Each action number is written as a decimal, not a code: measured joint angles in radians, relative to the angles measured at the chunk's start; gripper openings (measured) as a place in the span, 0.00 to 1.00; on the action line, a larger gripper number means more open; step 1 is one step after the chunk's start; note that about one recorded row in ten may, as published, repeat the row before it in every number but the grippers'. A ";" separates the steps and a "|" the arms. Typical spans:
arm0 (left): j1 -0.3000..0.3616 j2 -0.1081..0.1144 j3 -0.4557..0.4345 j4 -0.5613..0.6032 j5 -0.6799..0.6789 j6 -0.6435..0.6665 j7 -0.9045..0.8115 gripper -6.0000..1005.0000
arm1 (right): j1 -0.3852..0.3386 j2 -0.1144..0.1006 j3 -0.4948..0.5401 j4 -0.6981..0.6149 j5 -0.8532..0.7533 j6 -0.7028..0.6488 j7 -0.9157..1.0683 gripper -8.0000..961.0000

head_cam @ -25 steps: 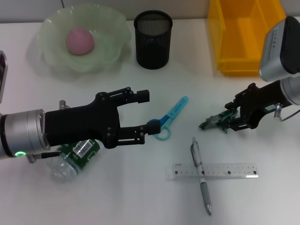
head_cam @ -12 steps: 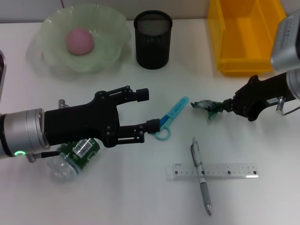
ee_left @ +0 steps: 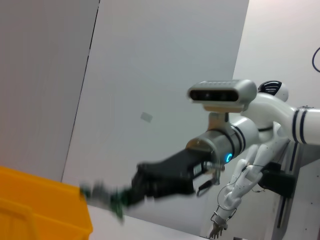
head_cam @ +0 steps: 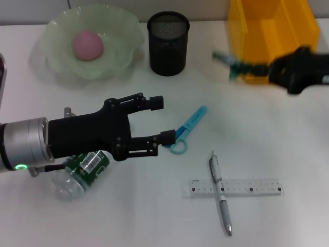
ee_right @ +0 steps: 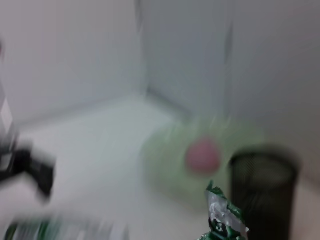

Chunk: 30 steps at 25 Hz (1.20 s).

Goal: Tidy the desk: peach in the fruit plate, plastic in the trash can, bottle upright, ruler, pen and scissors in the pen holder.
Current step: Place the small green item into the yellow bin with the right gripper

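Head view: right claw point(head_cam: 262, 68) holds plastic point(head_cam: 234, 63) beside yellow bin point(head_cam: 267, 36).

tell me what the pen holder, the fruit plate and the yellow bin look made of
Pen holder: black metal mesh, probably; fine grid visible inside its rim.
Fruit plate: translucent pale green glass or plastic, glossy, with a wavy edge.
Yellow bin: opaque moulded plastic, smooth, slightly shiny walls.

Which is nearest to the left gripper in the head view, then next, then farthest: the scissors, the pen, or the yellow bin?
From the left gripper:
1. Scissors, right beside its lower fingertip.
2. Pen, farther toward the robot's right and nearer the robot, lying across the ruler.
3. Yellow bin, at the far right corner.
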<state>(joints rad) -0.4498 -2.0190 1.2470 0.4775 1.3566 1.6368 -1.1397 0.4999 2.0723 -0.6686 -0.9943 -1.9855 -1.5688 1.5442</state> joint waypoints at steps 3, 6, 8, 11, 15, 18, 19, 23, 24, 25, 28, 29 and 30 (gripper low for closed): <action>0.000 -0.001 0.000 0.000 0.002 0.001 0.000 0.81 | -0.058 0.005 0.049 0.037 0.172 0.040 -0.080 0.04; 0.001 -0.001 0.000 0.000 0.002 0.002 0.002 0.81 | -0.082 0.005 0.054 0.073 0.266 0.101 -0.118 0.06; 0.002 -0.001 0.000 0.000 0.003 0.004 0.004 0.81 | -0.088 0.005 0.053 0.113 0.313 0.217 -0.134 0.07; 0.002 -0.001 0.000 0.000 0.004 0.007 0.003 0.81 | -0.081 0.005 0.047 0.132 0.313 0.291 -0.132 0.08; 0.003 0.000 0.000 -0.001 0.004 0.009 0.000 0.81 | -0.068 0.003 0.013 0.151 0.291 0.421 -0.113 0.11; 0.008 0.001 0.000 -0.001 0.004 0.010 0.000 0.81 | -0.049 0.000 0.004 0.176 0.263 0.464 -0.098 0.12; 0.009 0.001 0.000 -0.001 0.004 0.011 0.000 0.81 | -0.043 -0.002 0.004 0.184 0.260 0.471 -0.093 0.13; 0.010 0.002 0.000 -0.001 0.004 0.010 0.000 0.81 | -0.040 -0.003 0.004 0.184 0.259 0.476 -0.090 0.15; 0.011 0.002 0.000 -0.001 0.003 0.010 0.000 0.81 | -0.040 -0.003 0.004 0.184 0.259 0.476 -0.090 0.18; 0.011 0.002 0.000 -0.001 0.003 0.009 0.000 0.81 | -0.040 -0.002 0.005 0.181 0.259 0.476 -0.090 0.21; 0.013 0.002 0.000 -0.001 0.003 0.006 0.000 0.81 | -0.041 0.001 0.013 0.180 0.274 0.468 -0.090 0.29; 0.013 0.002 0.000 -0.001 0.003 0.006 0.000 0.81 | -0.041 0.001 0.013 0.180 0.274 0.468 -0.090 0.32; 0.013 0.002 -0.001 -0.001 0.002 0.003 0.001 0.81 | -0.046 0.000 0.022 0.184 0.326 0.439 -0.096 0.35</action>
<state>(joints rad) -0.4365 -2.0174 1.2465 0.4770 1.3585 1.6394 -1.1382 0.4539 2.0722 -0.6464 -0.8108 -1.6596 -1.1302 1.4480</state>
